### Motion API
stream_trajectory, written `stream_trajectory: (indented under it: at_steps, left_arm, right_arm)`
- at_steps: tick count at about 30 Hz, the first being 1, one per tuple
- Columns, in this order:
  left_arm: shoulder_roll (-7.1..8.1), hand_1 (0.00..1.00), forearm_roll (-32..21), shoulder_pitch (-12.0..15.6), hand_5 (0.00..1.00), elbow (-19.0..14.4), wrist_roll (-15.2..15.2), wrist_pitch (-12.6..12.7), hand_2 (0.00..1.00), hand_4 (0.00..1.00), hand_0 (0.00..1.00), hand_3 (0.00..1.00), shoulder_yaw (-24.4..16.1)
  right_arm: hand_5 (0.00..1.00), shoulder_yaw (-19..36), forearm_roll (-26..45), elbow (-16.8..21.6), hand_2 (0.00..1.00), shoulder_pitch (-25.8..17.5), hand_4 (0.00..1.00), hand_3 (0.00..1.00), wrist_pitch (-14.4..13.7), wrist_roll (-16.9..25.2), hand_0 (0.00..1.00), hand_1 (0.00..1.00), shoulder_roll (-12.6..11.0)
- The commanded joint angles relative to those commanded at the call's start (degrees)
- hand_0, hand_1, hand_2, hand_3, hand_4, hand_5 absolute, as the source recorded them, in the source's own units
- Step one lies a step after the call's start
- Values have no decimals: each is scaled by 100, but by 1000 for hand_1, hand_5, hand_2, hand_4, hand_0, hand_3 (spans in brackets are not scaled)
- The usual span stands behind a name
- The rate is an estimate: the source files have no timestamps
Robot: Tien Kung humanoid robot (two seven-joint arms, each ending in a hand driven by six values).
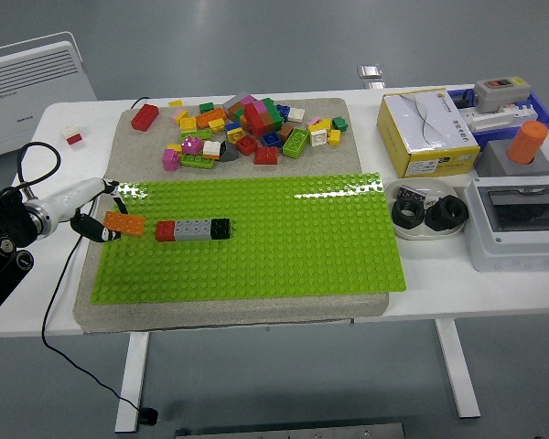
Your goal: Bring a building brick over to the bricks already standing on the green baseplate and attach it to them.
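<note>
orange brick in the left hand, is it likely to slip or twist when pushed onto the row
The orange brick looks rigid and light, so it shouldn't flex. It sits tilted and is pinched only at its left end by the left hand, so it may pivot. Its underside should lock once pressed onto the studs below it.
</note>
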Motion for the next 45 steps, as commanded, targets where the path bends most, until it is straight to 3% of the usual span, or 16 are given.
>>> stream_trajectory:
  at_steps: [20, 27, 32, 40, 45]
  left_arm:
    - [179, 998, -441, -173, 2, -328, -71, -152, 960, 687, 998, 506, -164]
    - [211, 998, -898, -139, 2, -693, -93, -189, 958, 685, 998, 508, -115]
    - [11, 998, -875, -53, 2, -960, 131, -265, 959, 695, 998, 506, -254]
    - [-458, 998, -537, -44, 2, -1120, 918, -319, 958, 720, 998, 499, -381]
    - [-784, 994, -135, -40, 2, -1087, 1471, -182, 949, 735, 998, 491, -528]
  right_arm:
    - [998, 0, 0, 3, 669, -49, 742, 713, -2, -17, 654, 558, -21]
    - [998, 0, 0, 8, 669, -43, 743, 713, 9, -24, 653, 559, -50]
    - [998, 0, 0, 10, 669, -40, 744, 713, 9, -29, 653, 560, -70]
    - [998, 0, 0, 13, 669, -53, 747, 713, 5, -45, 653, 559, -98]
    - [998, 0, 0, 7, 668, -60, 747, 713, 1, -54, 653, 559, -105]
